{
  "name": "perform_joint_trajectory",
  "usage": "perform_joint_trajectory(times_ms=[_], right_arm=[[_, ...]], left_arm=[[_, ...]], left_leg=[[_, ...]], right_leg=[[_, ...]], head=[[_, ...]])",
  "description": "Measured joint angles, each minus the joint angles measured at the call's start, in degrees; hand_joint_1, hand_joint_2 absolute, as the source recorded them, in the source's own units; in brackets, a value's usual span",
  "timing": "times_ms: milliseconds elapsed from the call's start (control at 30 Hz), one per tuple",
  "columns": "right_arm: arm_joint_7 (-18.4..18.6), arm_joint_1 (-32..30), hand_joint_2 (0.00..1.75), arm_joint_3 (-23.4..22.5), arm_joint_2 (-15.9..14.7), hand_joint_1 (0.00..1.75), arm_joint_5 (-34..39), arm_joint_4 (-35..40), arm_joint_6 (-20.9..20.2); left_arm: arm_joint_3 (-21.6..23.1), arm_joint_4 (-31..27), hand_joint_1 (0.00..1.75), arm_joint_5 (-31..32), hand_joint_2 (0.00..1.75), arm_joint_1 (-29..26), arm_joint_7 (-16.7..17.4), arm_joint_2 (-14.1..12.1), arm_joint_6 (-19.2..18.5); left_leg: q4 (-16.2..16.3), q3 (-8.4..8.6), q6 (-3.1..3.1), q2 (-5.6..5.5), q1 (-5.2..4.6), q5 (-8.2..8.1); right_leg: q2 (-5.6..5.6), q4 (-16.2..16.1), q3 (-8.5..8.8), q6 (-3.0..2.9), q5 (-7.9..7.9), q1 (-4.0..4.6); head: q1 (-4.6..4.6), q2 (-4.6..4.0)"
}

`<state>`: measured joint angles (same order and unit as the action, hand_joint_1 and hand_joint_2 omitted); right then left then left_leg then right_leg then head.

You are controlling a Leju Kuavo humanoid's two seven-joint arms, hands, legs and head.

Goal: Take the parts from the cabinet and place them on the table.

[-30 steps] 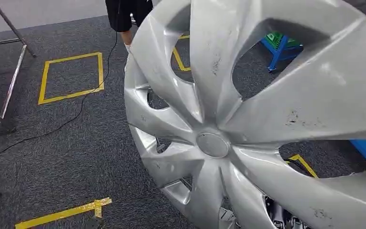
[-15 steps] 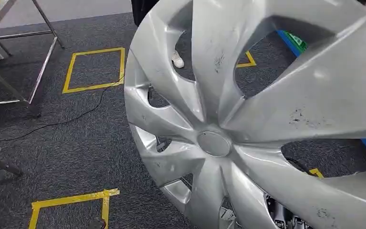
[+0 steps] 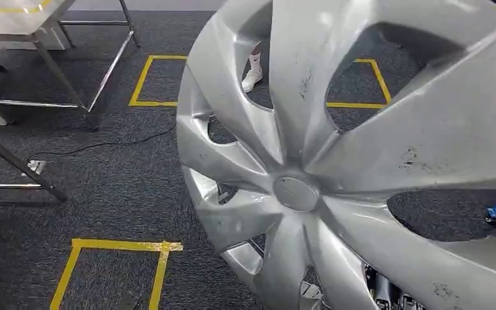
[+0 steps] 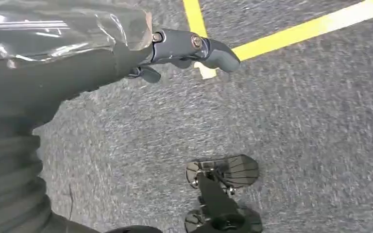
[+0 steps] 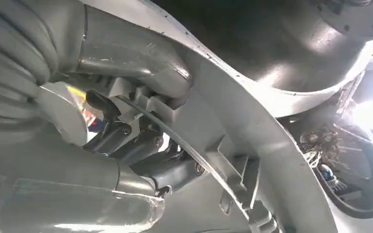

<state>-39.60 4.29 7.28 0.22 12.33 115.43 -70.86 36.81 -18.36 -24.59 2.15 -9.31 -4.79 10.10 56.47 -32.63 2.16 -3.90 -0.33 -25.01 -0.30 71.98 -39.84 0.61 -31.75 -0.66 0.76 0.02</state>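
A silver hubcap (image 3: 361,174) is held upright at its rim by the right hand (image 5: 141,145), fingers clamped on the edge, while the tabletop (image 3: 19,16) lies far left, nearer the idle left hand (image 4: 184,51).

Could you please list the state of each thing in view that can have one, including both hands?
Wheel cover: held up off the floor, tilted, close to the head camera; scuffed.
Right robot hand: grips the wheel cover's rim from behind.
Left robot hand: holds nothing, hangs over the carpet; fingers too little seen to judge.
Steel table: standing at far left, top bare where visible.
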Motion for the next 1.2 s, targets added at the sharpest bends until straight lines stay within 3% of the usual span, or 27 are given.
perform_joint_trajectory(times_ms=[33,67,100,133,233,267,300,333,400,433,467,500,567,600,633,767,800,833,867,900,967,1000,1033,1067,1100,1133,1200], right_arm=[[0.0,0.07,1.75,0.0,0.0,1.75,0.02,0.02,-0.04],[0.0,0.09,1.75,0.0,0.02,1.75,0.02,0.02,-0.04],[0.0,0.07,1.75,-0.02,0.02,1.75,0.02,0.0,-0.07],[0.0,0.07,1.75,-0.07,0.13,1.75,0.0,0.04,-0.09],[0.0,0.13,1.75,-0.26,0.35,1.75,0.0,0.02,-0.17],[0.0,0.17,1.75,-0.33,0.5,1.75,0.02,0.04,-0.2],[0.0,0.11,1.75,-0.33,0.7,1.75,0.02,0.04,-0.2],[0.0,0.08,1.75,-0.33,0.87,1.75,0.05,0.09,-0.2],[0.0,0.07,1.75,-0.48,0.92,1.75,0.04,0.09,-0.2],[0.0,0.0,1.75,-0.48,0.94,1.75,0.0,0.09,-0.22],[0.0,-0.08,1.75,-0.48,0.96,1.75,0.0,0.09,-0.22],[0.0,-0.09,1.75,-0.48,1.01,1.75,0.0,0.09,-0.22],[0.0,-0.07,1.75,-0.52,1.12,1.75,0.02,0.09,-0.22],[0.0,-0.07,1.75,-0.52,1.2,1.75,0.02,0.11,-0.22],[0.0,-0.05,1.75,-0.55,1.27,1.75,0.0,0.13,-0.22],[0.0,-0.17,1.75,-0.59,1.62,1.75,-0.02,0.15,-0.24],[0.0,-0.32,1.75,-0.65,1.73,1.75,0.0,0.39,-0.26],[0.0,-0.27,1.75,-0.76,1.75,1.75,-0.04,0.42,-0.28],[0.0,-0.21,1.75,-0.9,1.77,1.75,0.13,0.44,-0.33],[0.0,-0.32,1.75,-1.11,1.73,1.75,0.09,0.44,-0.35],[0.0,-0.64,1.75,-1.38,1.75,1.75,0.0,0.42,-0.37],[0.0,-0.82,1.75,-1.46,1.73,1.75,-0.09,0.39,-0.37],[0.0,-0.88,1.75,-1.57,1.73,1.75,-0.09,0.39,-0.37],[0.0,-0.83,1.75,-1.62,1.73,1.75,-0.07,0.39,-0.37],[0.0,-0.82,1.75,-1.62,1.75,1.75,-0.02,0.42,-0.37],[0.0,-0.8,1.75,-1.62,1.77,1.75,-0.02,0.42,-0.37],[0.0,-0.84,1.75,-1.64,1.84,1.75,0.02,0.44,-0.37]], left_arm=[[0.0,0.0,0.0,0.0,1.75,0.0,0.02,0.07,0.0],[-0.02,0.0,0.0,0.0,1.75,0.03,0.0,0.09,-0.02],[-0.02,0.0,0.0,0.0,1.75,0.01,0.0,0.07,-0.04],[-0.04,0.02,0.0,0.0,1.75,0.03,0.09,-0.02,-0.04],[-0.04,0.04,0.0,0.09,1.75,-0.51,0.11,-0.04,-0.04],[-0.04,0.07,0.0,0.09,1.75,-0.55,0.09,-0.13,0.02],[-0.07,0.07,0.0,0.09,1.75,-0.48,0.09,-0.09,0.07],[-0.09,0.07,0.0,0.11,1.75,-0.31,0.09,-0.22,0.09],[-0.11,0.07,0.0,0.18,1.75,-0.12,0.09,-0.2,0.09],[-0.09,0.07,0.0,0.31,1.75,-0.22,0.09,-0.13,0.07],[-0.09,0.07,0.0,0.42,1.75,-0.32,0.09,-0.07,0.07],[-0.09,0.07,0.0,0.5,1.75,-0.36,0.09,-0.07,0.07],[-0.11,0.07,0.0,0.52,1.75,-0.31,0.09,-0.22,0.07],[-0.13,0.07,0.0,0.52,1.75,-0.21,0.09,-0.3,0.09],[-0.13,0.04,0.0,0.55,1.75,-0.12,0.09,-0.42,0.09],[-0.17,0.04,0.0,0.61,1.75,-0.26,0.09,-0.87,0.15],[-0.2,0.02,0.0,0.61,1.75,-0.39,0.11,-0.83,0.17],[-0.2,0.0,0.0,0.63,1.75,-0.4,0.07,-0.7,0.17],[-0.2,0.0,0.0,0.68,1.75,-0.11,0.11,-0.66,0.17],[-0.2,0.0,0.0,0.68,1.75,0.04,0.11,-0.61,0.17],[-0.2,0.0,0.0,0.68,1.75,-0.03,0.11,-0.48,0.15],[-0.2,0.0,0.0,0.68,1.75,-0.16,0.11,-0.46,0.11],[-0.2,0.0,0.0,0.68,1.75,-0.24,0.11,-0.44,0.11],[-0.2,0.0,0.0,0.68,1.75,-0.26,0.11,-0.37,0.09],[-0.2,0.0,0.0,0.68,1.75,-0.25,0.11,-0.33,0.09],[-0.22,0.0,0.0,0.68,1.75,-0.23,0.11,-0.33,0.09],[-0.26,0.0,0.0,0.68,1.75,-0.34,0.11,-0.37,0.09]], left_leg=[[0.21,0.05,-0.2,-0.89,0.1,-0.13],[0.6,0.04,-0.56,-1.62,0.22,-0.38],[0.99,-0.5,-1.0,-2.17,0.24,-0.67],[1.67,-1.02,-1.2,-2.72,0.0,-0.79],[1.41,-1.55,-1.67,-3.84,0.25,-0.64],[1.91,-1.64,-1.96,-2.79,0.31,-1.09],[3.62,-2.56,-2.37,0.56,-0.03,-2.05],[6.96,-4.13,-2.65,2.28,0.06,-3.79],[16.62,-9.1,-2.92,3.25,0.45,-7.66],[19.71,-10.93,-2.97,3.3,0.57,-8.22],[19.76,-11.25,-2.91,3.4,0.59,-7.49],[17.3,-10.27,-2.77,3.6,0.57,-5.71],[6.73,-4.79,-1.89,4.85,0.24,-0.54],[2.31,-2.46,-1.18,7.54,-0.42,-0.14],[2.42,-2.48,-0.93,8.08,-0.64,-0.61],[1.23,-2.37,0.06,6.06,-1.1,-0.14],[-0.59,-0.62,0.15,5.15,-0.06,0.85],[-1.31,0.09,0.28,4.59,-0.22,1.15],[-1.3,0.15,0.55,4.01,-0.17,1.42],[-1.29,0.1,0.56,3.21,-0.08,1.4],[-1.22,0.03,0.52,1.66,-0.06,1.36],[-1.13,0.03,0.46,0.81,0.02,1.33],[-0.93,0.02,0.28,-0.04,0.16,1.21],[-0.54,-0.01,-0.01,-0.94,0.36,1.02],[0.05,-0.12,-0.5,-1.7,0.52,0.67],[0.62,-0.43,-0.96,-2.24,0.59,0.33],[1.05,-1.17,-1.68,-3.18,0.4,0.17]], right_leg=[[0.52,-5.41,2.35,0.72,2.56,-0.22],[1.9,-10.68,4.65,1.28,4.82,-0.52],[4.3,-12.53,5.5,1.01,5.18,-0.75],[3.97,-12.96,5.47,0.2,5.49,-0.65],[2.66,-12.77,5.36,-0.71,5.4,-0.26],[2.13,-13.02,5.59,-1.1,5.44,-0.66],[1.53,-13.04,5.85,-1.59,5.28,-0.56],[0.93,-13.03,6.05,-1.88,5.11,-0.34],[-0.5,-13.02,6.17,-2.29,4.82,0.0],[-1.18,-13.01,6.18,-2.39,4.73,0.15],[-1.78,-13.01,6.25,-2.48,4.66,0.25],[-2.32,-13.02,6.35,-2.55,4.54,0.4],[-3.48,-13.05,6.85,-2.57,4.23,0.76],[-3.99,-13.13,7.11,-2.54,4.09,0.78],[-4.53,-13.33,7.16,-2.45,4.08,1.11],[-6.54,-13.97,7.8,-1.43,3.99,0.9],[-6.28,-13.86,7.8,-1.29,3.54,1.13],[-3.46,-12.22,7.48,-1.19,2.91,0.87],[-1.56,-8.58,5.74,-1.39,1.34,0.69],[-0.41,-3.55,3.08,-1.44,-0.45,0.5],[0.01,3.39,-0.97,-0.91,-2.12,0.11],[0.01,3.13,-1.24,-0.38,-1.44,-0.15],[0.07,0.05,-0.15,0.44,0.34,-0.43],[0.39,-5.06,2.15,1.27,2.8,-0.76],[1.6,-10.88,4.88,1.96,5.16,-1.13],[3.66,-13.17,5.86,1.8,5.68,-1.37],[2.82,-13.18,6.01,0.39,5.82,-0.76]], head=[[-0.02,0.0],[0.0,0.0],[-0.18,0.0],[-0.2,0.02],[-0.26,0.02],[-0.28,0.02],[-0.02,0.0],[0.13,0.02],[0.09,0.0],[0.09,0.02],[0.09,0.0],[0.09,0.02],[0.09,0.02],[0.07,0.02],[-0.11,0.02],[0.07,0.02],[0.07,0.02],[-0.29,0.0],[-0.17,0.0],[-0.53,0.0],[-0.52,0.0],[-0.55,0.0],[-0.55,0.0],[-0.55,0.0],[-0.57,0.0],[-0.72,0.0],[-0.81,0.0]])
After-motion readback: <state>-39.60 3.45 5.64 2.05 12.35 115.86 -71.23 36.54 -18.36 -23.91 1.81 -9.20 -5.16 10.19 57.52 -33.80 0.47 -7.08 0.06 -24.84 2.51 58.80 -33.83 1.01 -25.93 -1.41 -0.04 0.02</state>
